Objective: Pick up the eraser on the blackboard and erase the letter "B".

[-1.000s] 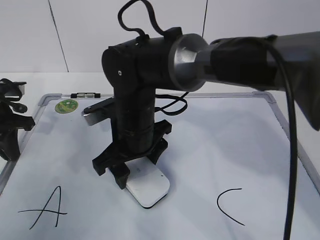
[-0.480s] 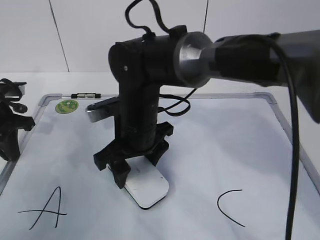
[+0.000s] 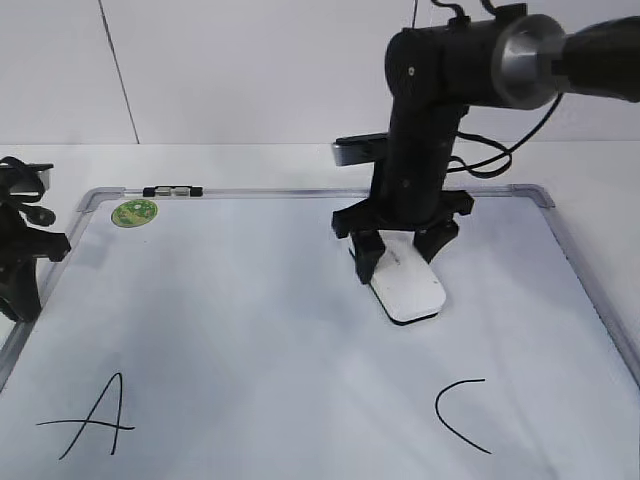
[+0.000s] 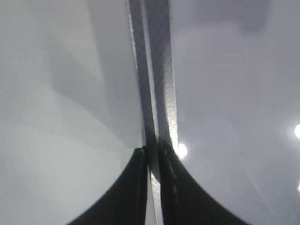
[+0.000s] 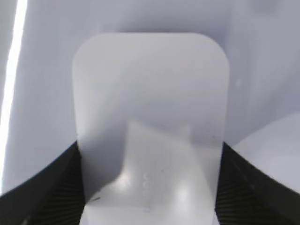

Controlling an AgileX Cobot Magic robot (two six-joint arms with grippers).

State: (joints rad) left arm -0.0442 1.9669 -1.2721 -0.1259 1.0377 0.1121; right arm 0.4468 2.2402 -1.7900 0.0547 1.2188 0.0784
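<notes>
The white eraser (image 3: pixel 408 286) lies flat on the blackboard (image 3: pixel 250 300), right of the middle. My right gripper (image 3: pixel 400 258) is shut on the eraser, one finger on each long side; the right wrist view shows the eraser (image 5: pixel 150 122) filling the gap between the jaws. No letter "B" shows on the board: the space between the "A" (image 3: pixel 90 420) and the "C" (image 3: pixel 460 412) is blank. My left gripper (image 3: pixel 20 270) rests at the board's left edge, its jaws together over the grey frame (image 4: pixel 157 84).
A small black-and-clear marker (image 3: pixel 172 190) lies on the top frame. A round green sticker (image 3: pixel 132 212) sits in the top left corner. The right arm (image 3: pixel 560 60) reaches in from the upper right.
My right gripper has moved with the eraser from the lower middle of the board, between "A" and "C", up and to the right. The left arm has not moved.
</notes>
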